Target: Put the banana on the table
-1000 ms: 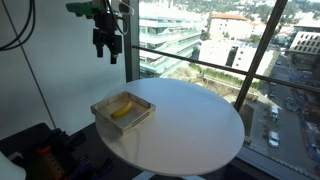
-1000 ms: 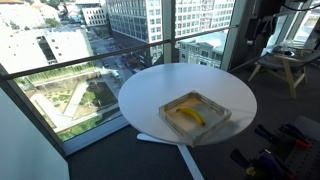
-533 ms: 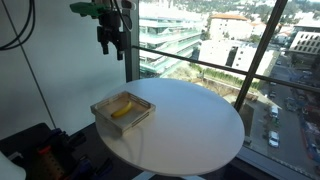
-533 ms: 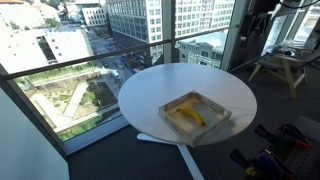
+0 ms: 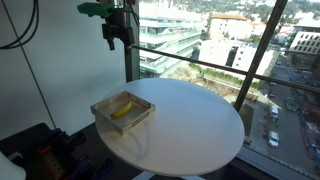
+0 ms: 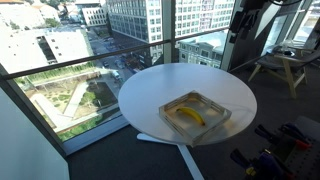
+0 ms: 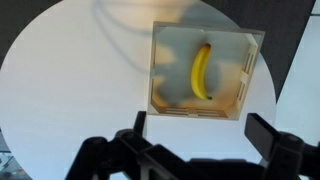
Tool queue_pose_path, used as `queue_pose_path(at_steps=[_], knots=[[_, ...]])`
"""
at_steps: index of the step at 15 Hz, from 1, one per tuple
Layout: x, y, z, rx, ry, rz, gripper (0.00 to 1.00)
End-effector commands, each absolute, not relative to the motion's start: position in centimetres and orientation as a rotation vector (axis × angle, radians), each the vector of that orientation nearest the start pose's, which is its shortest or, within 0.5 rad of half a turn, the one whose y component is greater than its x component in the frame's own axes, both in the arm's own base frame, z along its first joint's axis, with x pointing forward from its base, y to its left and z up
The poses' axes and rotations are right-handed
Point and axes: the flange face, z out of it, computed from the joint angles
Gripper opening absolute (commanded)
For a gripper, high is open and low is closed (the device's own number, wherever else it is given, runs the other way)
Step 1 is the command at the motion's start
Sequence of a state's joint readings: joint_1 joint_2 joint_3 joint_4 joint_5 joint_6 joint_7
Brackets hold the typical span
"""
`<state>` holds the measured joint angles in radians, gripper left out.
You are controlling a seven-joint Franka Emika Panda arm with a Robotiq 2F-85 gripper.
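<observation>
The small yellow banana (image 5: 121,110) lies inside a shallow square tray (image 5: 103,113) on the round white table (image 5: 190,125). It shows in both exterior views (image 6: 190,116) and in the wrist view (image 7: 201,71). My gripper (image 5: 117,37) hangs high above the table, well above and behind the tray. In the wrist view its two fingers (image 7: 196,132) stand wide apart with nothing between them. The gripper is open and empty. In an exterior view (image 6: 242,22) it is a dark shape near the top.
The tray (image 7: 240,70) sits near one edge of the table (image 7: 70,90). Tall windows with dark frames (image 5: 258,60) surround the table. A wooden chair (image 6: 285,68) stands beyond it. Dark equipment (image 5: 40,155) sits on the floor.
My gripper has moved sideways, closer to the tray. The banana and the tray have not moved.
</observation>
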<state>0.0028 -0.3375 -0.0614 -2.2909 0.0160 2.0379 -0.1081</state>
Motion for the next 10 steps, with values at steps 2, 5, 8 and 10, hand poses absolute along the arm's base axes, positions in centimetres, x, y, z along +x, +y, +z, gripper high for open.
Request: queue_pose_path(at_steps=[2,5,8,10], knots=[[48.9,-2.1,49.2,-3.085,-0.141,-0.164,1.00],[50.4,-1.4,48.6,-3.075,-0.163,-0.157,1.00],[51.7,-0.9,48.0,-3.066,-0.186,-0.148,1.00],[52.4,-0.5,47.7,-3.063,-0.198,-0.141,1.00]])
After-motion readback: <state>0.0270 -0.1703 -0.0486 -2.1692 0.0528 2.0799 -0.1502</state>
